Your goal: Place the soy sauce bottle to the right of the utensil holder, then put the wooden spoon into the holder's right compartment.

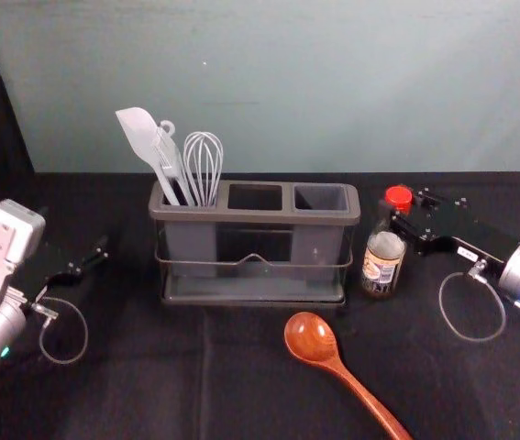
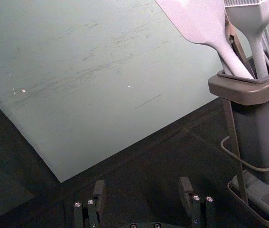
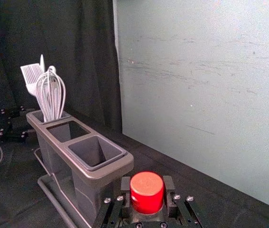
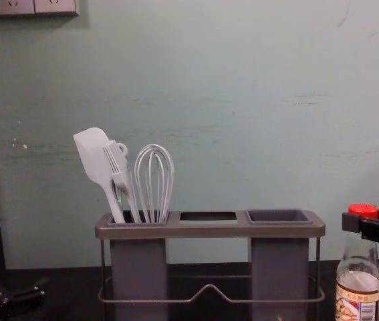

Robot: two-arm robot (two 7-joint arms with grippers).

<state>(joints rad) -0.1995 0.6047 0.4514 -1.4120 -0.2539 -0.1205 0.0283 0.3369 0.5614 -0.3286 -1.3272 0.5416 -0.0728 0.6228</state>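
Utensils (image 1: 138, 130) fill holder's (image 1: 260, 217) left compartment (image 1: 191, 244); rightward, right gripper's (image 1: 406, 216) jaws release bottle (image 1: 383, 261); leftward, left gripper's (image 1: 94, 256) jaws stand released

Black cloth (image 1: 140, 385), utensil holder (image 1: 260, 217) standing, wooden spoon (image 1: 312, 337) in front

1 black curtain (image 3: 96, 57) hangs beside the scuffed wall (image 3: 196, 80) behind the black-draped table (image 1: 140, 385).
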